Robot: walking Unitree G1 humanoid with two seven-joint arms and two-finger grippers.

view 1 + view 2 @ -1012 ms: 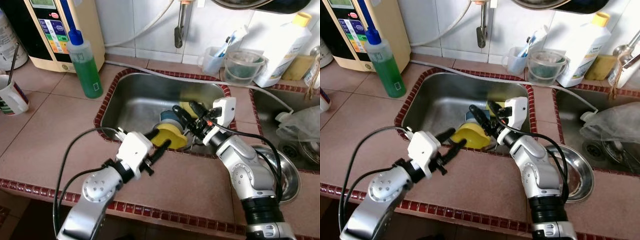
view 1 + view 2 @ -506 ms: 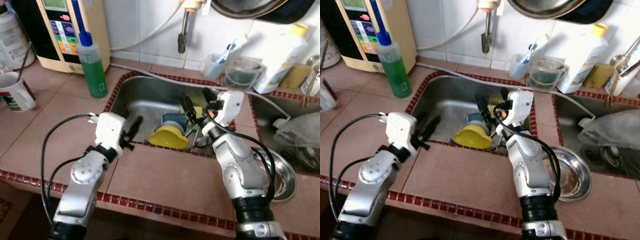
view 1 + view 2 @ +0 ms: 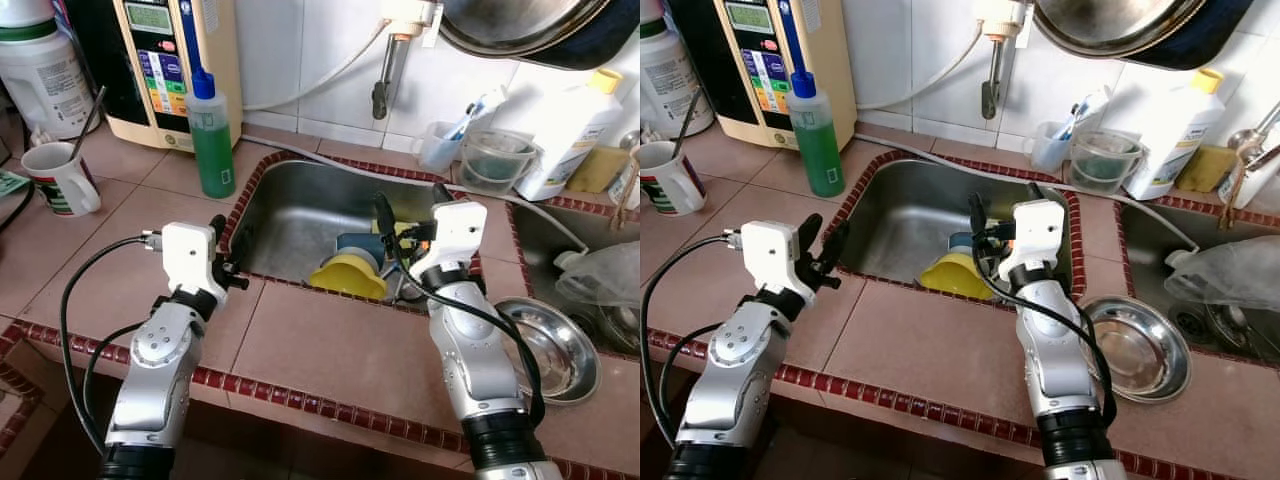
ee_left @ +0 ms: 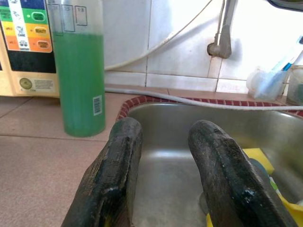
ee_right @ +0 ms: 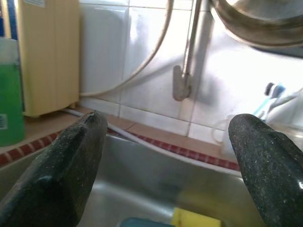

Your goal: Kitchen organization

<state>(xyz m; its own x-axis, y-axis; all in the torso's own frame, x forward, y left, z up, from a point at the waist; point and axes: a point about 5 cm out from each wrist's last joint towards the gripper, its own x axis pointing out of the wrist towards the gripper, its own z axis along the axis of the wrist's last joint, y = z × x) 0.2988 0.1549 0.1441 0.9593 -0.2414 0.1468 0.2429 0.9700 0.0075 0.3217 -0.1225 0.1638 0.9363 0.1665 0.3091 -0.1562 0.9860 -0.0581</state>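
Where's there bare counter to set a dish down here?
Free: the tiles in front of the sink, between the two arms, and the stretch between the mug and green bottle. Crowded: the back ledge by the white bottle, and the sink's near side with the yellow dish.

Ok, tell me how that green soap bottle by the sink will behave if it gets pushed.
The green soap bottle stands tall and narrow on the tiled counter, so a push near its blue cap would probably tip it. It looks mostly full, so likely fairly heavy for its size. Its smooth plastic may be slippery, especially if wet.
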